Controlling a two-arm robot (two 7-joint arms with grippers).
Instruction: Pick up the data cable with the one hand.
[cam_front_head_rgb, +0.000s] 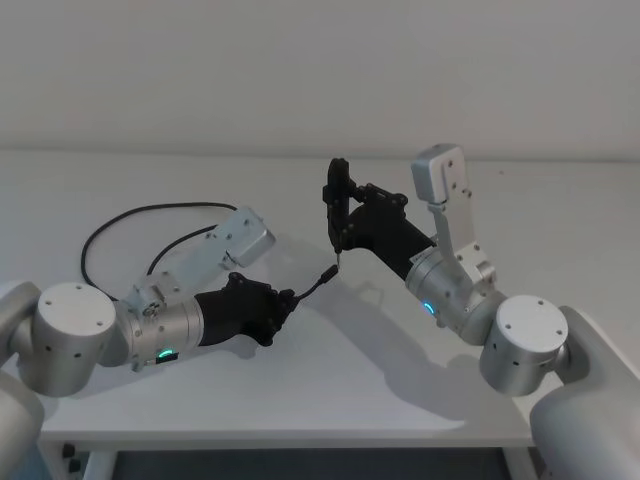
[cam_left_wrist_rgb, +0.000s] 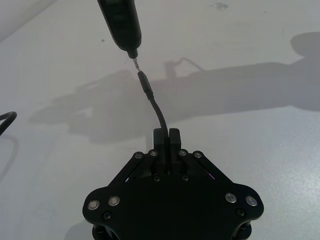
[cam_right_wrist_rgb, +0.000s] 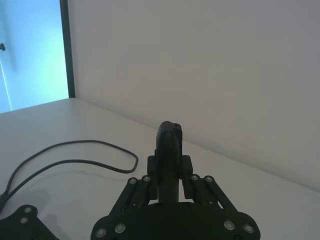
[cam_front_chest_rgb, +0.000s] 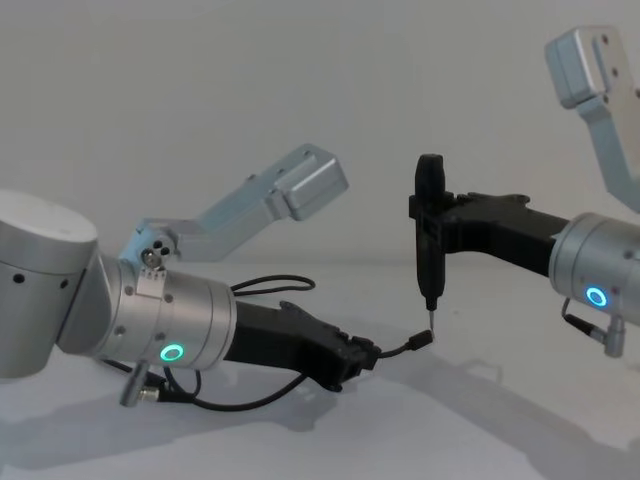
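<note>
The left gripper (cam_front_head_rgb: 288, 298) is pinched tight on the cable (cam_left_wrist_rgb: 160, 114) just behind its plug (cam_front_head_rgb: 328, 272), which sticks out toward 2 o'clock, raised off the table (cam_front_head_rgb: 320, 390). The rest of the cable loops away at 10 o'clock. At 1 o'clock the right gripper (cam_front_head_rgb: 342, 212) clamps an upright black tool (cam_front_chest_rgb: 430, 230), perhaps a screwdriver, its tip just above the plug
</note>
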